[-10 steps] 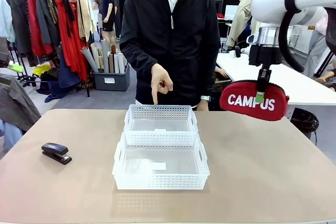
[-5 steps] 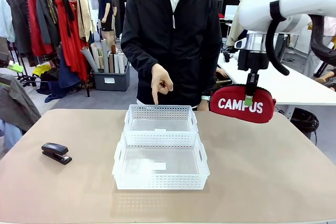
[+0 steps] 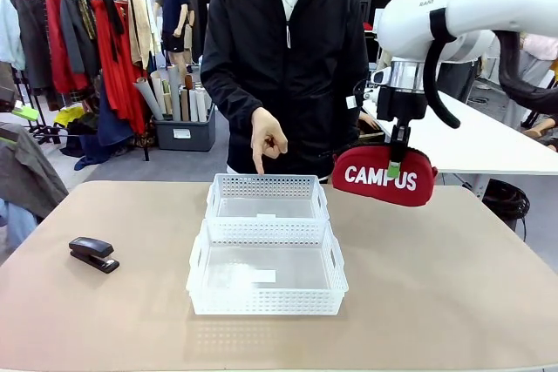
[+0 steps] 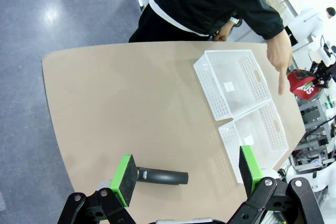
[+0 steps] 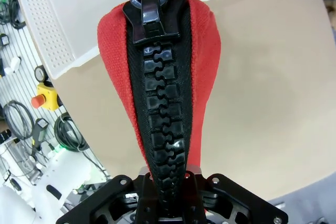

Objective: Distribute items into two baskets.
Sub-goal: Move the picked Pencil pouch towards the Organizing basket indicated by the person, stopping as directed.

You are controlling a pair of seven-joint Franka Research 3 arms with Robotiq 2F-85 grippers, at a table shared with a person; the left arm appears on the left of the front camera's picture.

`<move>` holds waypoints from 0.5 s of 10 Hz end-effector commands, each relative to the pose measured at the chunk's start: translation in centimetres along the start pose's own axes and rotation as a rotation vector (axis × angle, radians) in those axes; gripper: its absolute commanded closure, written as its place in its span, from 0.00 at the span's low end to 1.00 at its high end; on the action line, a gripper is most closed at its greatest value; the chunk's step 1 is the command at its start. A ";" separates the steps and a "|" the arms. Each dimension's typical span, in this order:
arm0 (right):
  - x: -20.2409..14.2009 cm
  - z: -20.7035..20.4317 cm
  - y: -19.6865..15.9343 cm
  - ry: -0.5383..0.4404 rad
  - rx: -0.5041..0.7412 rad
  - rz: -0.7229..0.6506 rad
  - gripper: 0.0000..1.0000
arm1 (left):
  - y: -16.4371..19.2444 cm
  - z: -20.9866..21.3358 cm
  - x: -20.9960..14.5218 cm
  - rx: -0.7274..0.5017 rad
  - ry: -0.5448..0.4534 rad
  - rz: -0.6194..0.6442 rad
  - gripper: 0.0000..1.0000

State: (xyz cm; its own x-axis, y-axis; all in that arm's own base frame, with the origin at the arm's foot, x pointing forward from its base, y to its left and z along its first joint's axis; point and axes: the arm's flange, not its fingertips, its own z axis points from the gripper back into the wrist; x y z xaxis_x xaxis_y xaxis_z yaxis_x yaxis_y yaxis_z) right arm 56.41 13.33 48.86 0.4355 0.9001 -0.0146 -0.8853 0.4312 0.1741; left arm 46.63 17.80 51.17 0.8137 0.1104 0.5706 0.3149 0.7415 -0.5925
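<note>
Two baskets mid-table, front view, red pouch hanging from the clamped right gripper over the far edge; left wrist view, left gripper spread wide above the stapler; right wrist view, the narrow pinch on the zip risks the pouch slipping.
</note>
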 end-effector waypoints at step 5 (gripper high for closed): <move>3.9 -0.8 -1.3 -0.018 0.011 0.089 1.00 | 0.0 0.0 0.0 0.001 -0.002 -0.001 0.00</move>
State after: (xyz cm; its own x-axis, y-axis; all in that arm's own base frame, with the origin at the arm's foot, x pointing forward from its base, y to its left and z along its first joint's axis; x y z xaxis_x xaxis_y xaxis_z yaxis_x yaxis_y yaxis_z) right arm 58.17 15.94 47.70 0.3874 0.9219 -0.0013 -0.9057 0.3808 0.1862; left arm 46.63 17.80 51.17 0.8138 0.1104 0.5706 0.3149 0.7414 -0.5925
